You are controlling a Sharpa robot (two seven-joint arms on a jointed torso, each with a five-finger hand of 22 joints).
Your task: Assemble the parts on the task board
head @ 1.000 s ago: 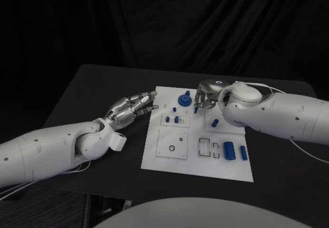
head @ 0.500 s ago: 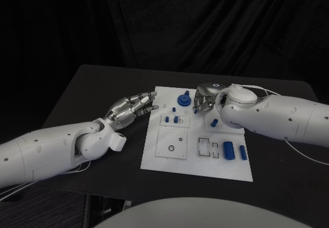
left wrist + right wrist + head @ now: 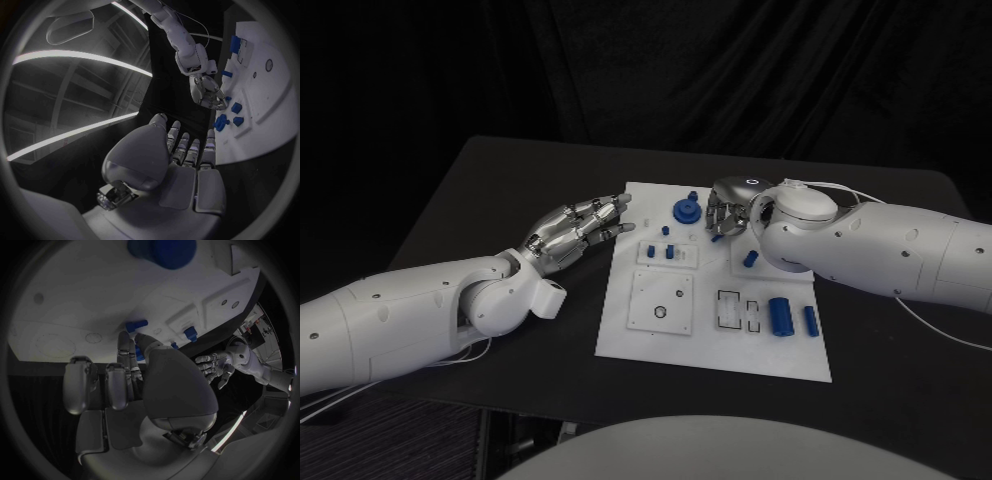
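While the right hand [image 3: 728,208] works at the far edge of the task board [image 3: 711,345], the step in hand appears to be the pick-up or seating of a small blue peg [image 3: 140,354]. In the right wrist view the fingers [image 3: 127,351] are curled down around this peg, which sits at their tips just above the board surface; whether the peg is fully pinched or only touched cannot be told.

The left hand [image 3: 574,232] hovers over the tabletop [image 3: 488,200] at the left edge of the board, fingers loosely spread, holding nothing.

Remaining parts on the board:
- a large round blue knob [image 3: 688,210] at the far edge, just left of the right hand;
- small blue pegs [image 3: 671,250] standing in the block near the board's middle;
- one slanted blue piece [image 3: 751,259] right of centre;
- two blue cylinders [image 3: 782,316] lying side by side at the near right.

Judged from this layout, assembly is at an early stage. The next move calls for a firm pinch on the peg, a vertical lift, and alignment over its socket before pressing down. The left hand is placed to steady the board if needed.
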